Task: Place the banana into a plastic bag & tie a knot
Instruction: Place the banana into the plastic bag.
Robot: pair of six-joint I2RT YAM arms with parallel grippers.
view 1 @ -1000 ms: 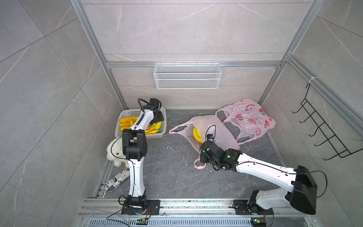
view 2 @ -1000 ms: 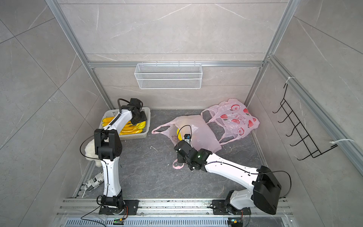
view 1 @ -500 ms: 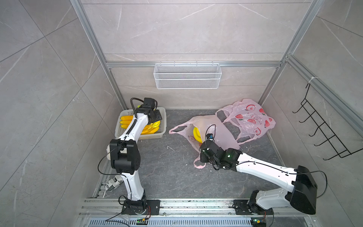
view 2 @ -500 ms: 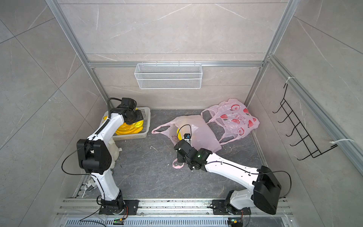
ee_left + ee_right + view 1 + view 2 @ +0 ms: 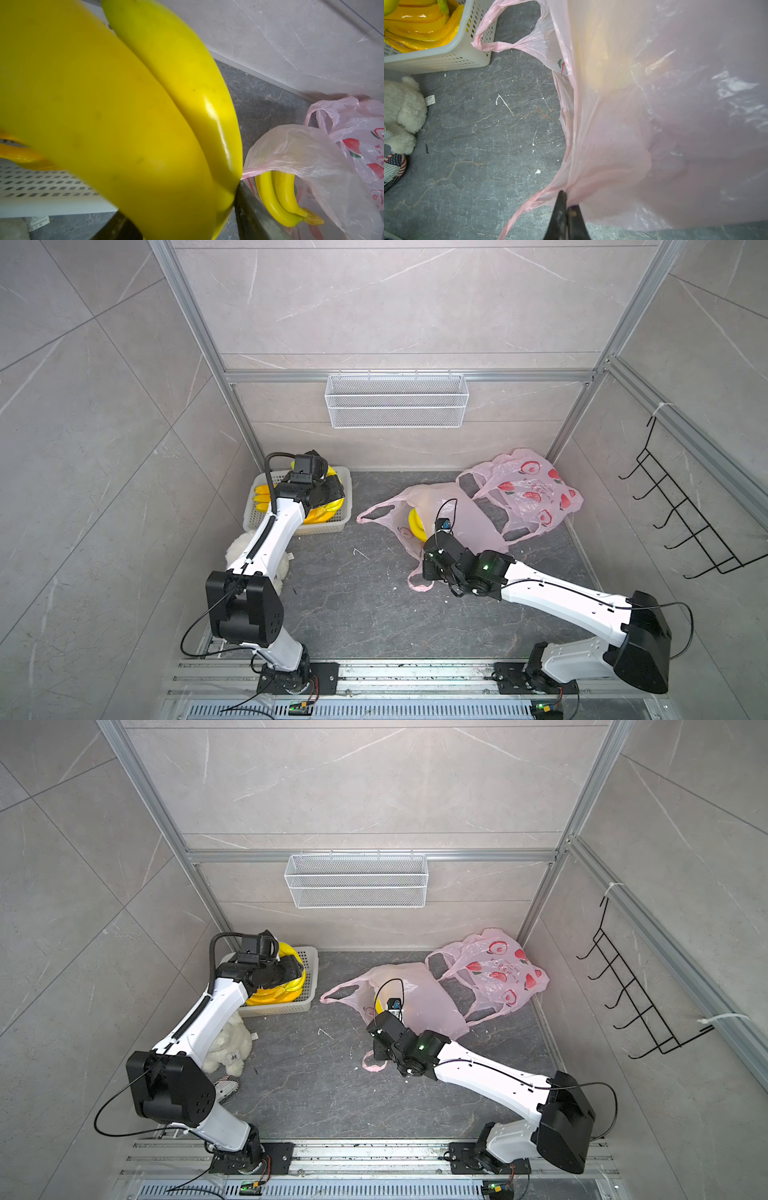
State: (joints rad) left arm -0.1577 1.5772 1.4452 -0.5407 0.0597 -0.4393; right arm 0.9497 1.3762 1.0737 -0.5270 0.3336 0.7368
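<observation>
Both tools gripped.
I saw left tool [image 5: 180, 201] half-open around banana [image 5: 104, 99], right tool [image 5: 566, 204] pinched shut on plastic bag [image 5: 654, 104].

Left arm [image 5: 274, 531] and right arm [image 5: 561, 601]: white links, chunky black joints, loose black cables; green light on right wrist.

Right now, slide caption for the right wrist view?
Right gripper shut on the pink bag handle, banana basket nearby.
</observation>
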